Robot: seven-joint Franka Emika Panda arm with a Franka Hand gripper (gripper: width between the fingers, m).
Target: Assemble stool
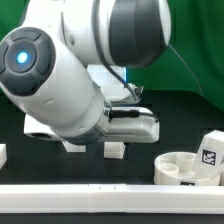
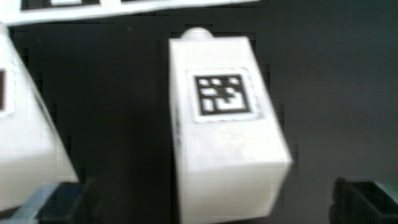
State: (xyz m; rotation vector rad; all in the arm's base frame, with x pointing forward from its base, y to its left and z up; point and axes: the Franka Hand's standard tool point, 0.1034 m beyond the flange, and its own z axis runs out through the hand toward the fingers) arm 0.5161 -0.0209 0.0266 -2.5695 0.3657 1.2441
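Note:
A white stool leg [image 2: 228, 120] with a black-and-white tag lies lengthwise between my fingers in the wrist view. My gripper [image 2: 210, 205] is open, with one dark finger [image 2: 54, 203] on each side of the leg and a gap on both sides. A second white leg [image 2: 25, 120] lies beside it. In the exterior view the gripper's hand [image 1: 135, 125] hangs low over the table behind the arm, with a white leg end [image 1: 113, 150] under it. The round compartmented seat [image 1: 185, 168] sits at the exterior view's right, with a tagged leg [image 1: 210, 150] standing in it.
A long white bar [image 1: 100, 198] runs along the front of the table. A white piece [image 1: 3, 155] shows at the far left edge. The marker board's edge [image 2: 107, 5] lies beyond the legs. The arm's bulk hides the table's middle.

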